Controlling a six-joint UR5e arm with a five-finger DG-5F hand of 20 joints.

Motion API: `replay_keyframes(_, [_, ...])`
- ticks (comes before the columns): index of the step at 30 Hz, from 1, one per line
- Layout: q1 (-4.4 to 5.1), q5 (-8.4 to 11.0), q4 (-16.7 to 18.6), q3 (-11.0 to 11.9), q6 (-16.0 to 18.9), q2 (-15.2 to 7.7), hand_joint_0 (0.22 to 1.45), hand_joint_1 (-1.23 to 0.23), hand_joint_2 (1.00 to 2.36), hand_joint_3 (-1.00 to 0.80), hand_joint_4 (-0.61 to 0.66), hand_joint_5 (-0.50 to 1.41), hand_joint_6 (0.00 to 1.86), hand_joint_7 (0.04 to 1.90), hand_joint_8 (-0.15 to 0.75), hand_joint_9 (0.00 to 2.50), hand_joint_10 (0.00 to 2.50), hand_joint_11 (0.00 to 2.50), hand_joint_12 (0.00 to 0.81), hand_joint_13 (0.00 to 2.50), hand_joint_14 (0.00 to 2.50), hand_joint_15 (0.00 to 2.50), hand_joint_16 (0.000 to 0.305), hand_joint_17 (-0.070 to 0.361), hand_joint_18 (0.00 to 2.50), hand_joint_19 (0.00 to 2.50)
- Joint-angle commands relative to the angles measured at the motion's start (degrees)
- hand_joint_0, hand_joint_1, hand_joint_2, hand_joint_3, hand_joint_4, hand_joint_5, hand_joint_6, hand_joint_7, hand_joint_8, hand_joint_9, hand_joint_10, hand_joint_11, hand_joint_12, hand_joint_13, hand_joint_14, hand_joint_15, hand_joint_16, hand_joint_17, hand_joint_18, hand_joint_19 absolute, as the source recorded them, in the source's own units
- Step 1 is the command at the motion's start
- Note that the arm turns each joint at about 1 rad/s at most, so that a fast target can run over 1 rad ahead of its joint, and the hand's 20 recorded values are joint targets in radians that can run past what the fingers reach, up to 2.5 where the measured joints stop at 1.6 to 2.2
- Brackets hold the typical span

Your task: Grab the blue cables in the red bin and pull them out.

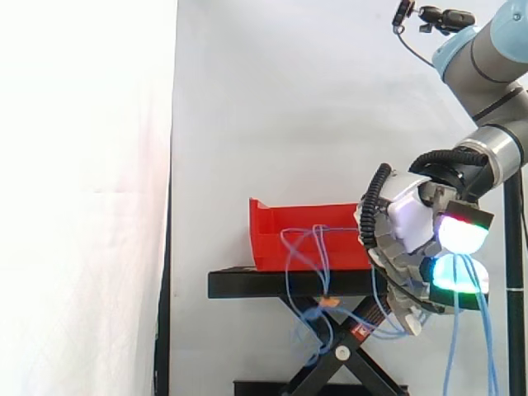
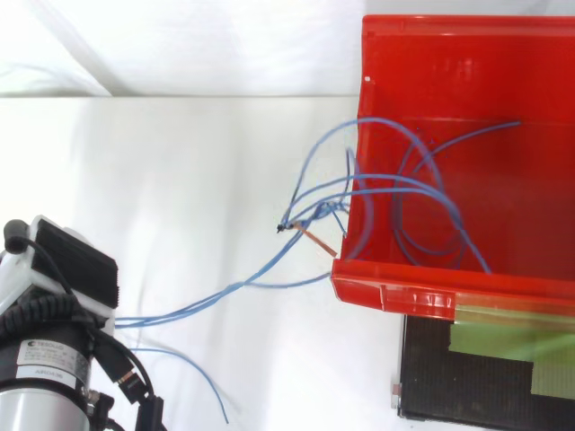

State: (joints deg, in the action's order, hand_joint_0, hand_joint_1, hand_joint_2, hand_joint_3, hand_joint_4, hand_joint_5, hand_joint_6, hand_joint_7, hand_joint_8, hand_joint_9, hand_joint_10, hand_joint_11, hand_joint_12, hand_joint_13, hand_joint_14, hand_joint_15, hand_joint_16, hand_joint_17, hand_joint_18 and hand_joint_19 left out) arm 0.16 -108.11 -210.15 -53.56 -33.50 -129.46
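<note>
The red bin (image 1: 276,235) sits on a black stand (image 1: 264,285). Thin blue cables (image 2: 422,193) loop inside the bin (image 2: 395,292), spill over its open front rim and stretch across to my hand (image 2: 63,269) at the lower left of the top view. In the side view my hand (image 1: 408,219) hangs to the right of the bin, overlapping the stand's end, with its fingers curled round the cables (image 1: 318,247). Loose strands dangle below its glowing fingertips (image 1: 458,235). A small orange tag (image 2: 316,241) hangs on one strand outside the bin.
The stand rests on black scissor legs (image 1: 330,363), and some cable loops droop in front of them. A white curtain (image 1: 289,99) is behind everything. Green tape (image 2: 503,346) marks the black stand top beside the bin.
</note>
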Motion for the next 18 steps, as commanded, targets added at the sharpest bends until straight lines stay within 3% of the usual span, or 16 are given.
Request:
replay_keyframes(1, [0.01, 0.09, -0.34, 0.04, -0.03, 0.26, 0.94, -0.82, 1.00, -1.00, 0.14, 0.98, 0.43, 0.70, 0.260, 1.13, 0.03, 1.25, 0.352, 1.19, 0.03, 1.03, 0.045, 0.102, 0.55, 0.64])
replay_keyframes(5, [0.01, 0.00, -0.78, 0.04, -0.03, 0.26, 0.94, -0.82, 1.00, -1.00, 0.13, 0.98, 0.43, 0.70, 0.261, 1.19, 0.02, 1.43, 0.352, 1.22, 0.03, 1.10, 0.045, 0.102, 0.56, 0.66])
replay_keyframes(12, [0.10, 0.18, -0.87, -0.05, -0.03, 0.26, 0.94, -0.82, 1.00, -1.00, 0.14, 0.98, 0.44, 0.69, 0.264, 1.17, 0.02, 1.39, 0.353, 1.21, 0.03, 1.11, 0.045, 0.102, 0.55, 0.66])
replay_keyframes(18, [0.10, 0.00, -0.87, -0.05, -0.03, 0.26, 0.95, -0.82, 1.00, -1.00, 0.14, 0.97, 0.43, 0.69, 0.266, 1.21, 0.02, 1.46, 0.332, 1.41, 0.01, 1.42, 0.045, 0.100, 0.66, 0.76])
